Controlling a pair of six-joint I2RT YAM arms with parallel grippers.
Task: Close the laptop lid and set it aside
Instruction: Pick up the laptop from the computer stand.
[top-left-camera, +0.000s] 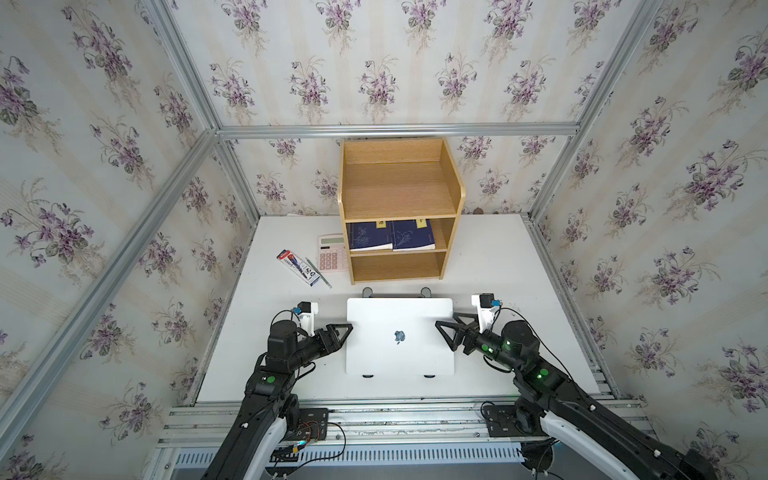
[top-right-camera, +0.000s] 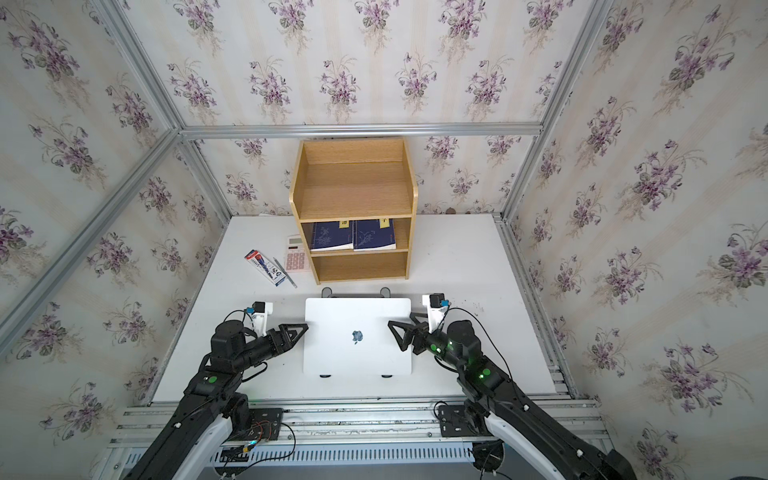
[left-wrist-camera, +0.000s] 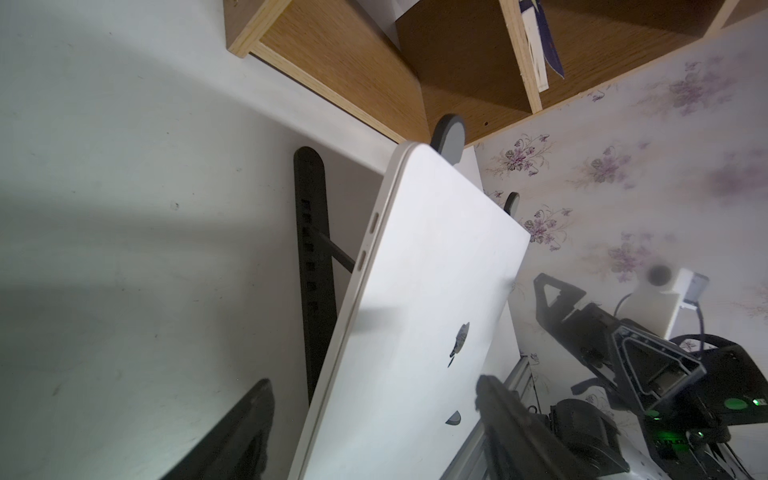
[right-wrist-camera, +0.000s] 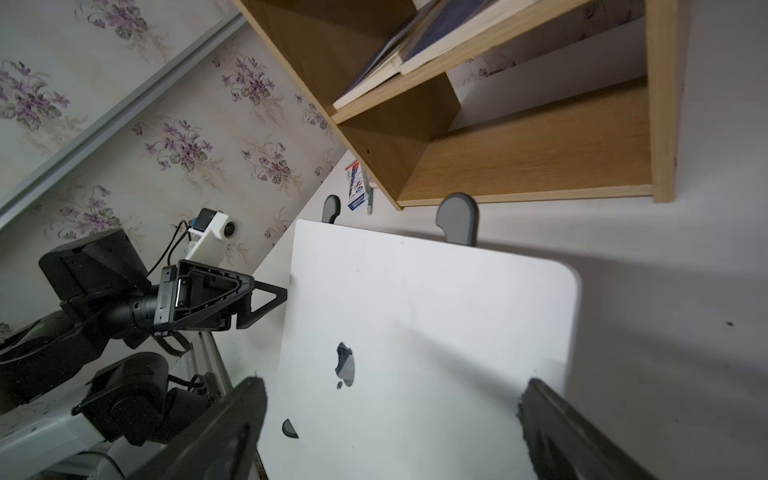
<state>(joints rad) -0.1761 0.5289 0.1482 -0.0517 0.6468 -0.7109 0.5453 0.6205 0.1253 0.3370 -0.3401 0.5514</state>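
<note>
The laptop (top-left-camera: 399, 353) (top-right-camera: 357, 357) lies shut on a dark grey stand (top-left-camera: 368, 292), sloping up toward the shelf. The laptop lid (top-left-camera: 415, 320) (left-wrist-camera: 428, 257) (right-wrist-camera: 436, 299) faces up, silver-white with a grey apple logo. My left gripper (top-left-camera: 349, 328) (top-right-camera: 305, 329) (left-wrist-camera: 374, 380) is at the laptop's left edge, jaws apart, with one finger on the table side and one over the lid. My right gripper (top-left-camera: 442, 322) (top-right-camera: 392, 323) (right-wrist-camera: 394, 381) hovers over the lid's right edge, jaws wide apart and holding nothing.
A wooden shelf unit (top-left-camera: 399, 187) stands just behind the stand, with two blue books (top-left-camera: 390, 235) on its middle shelf. A pink calculator (top-left-camera: 331, 253), a pen box (top-left-camera: 297, 266) and a pencil (top-left-camera: 318, 272) lie at the back left. White table (top-left-camera: 519, 291) lies to the right.
</note>
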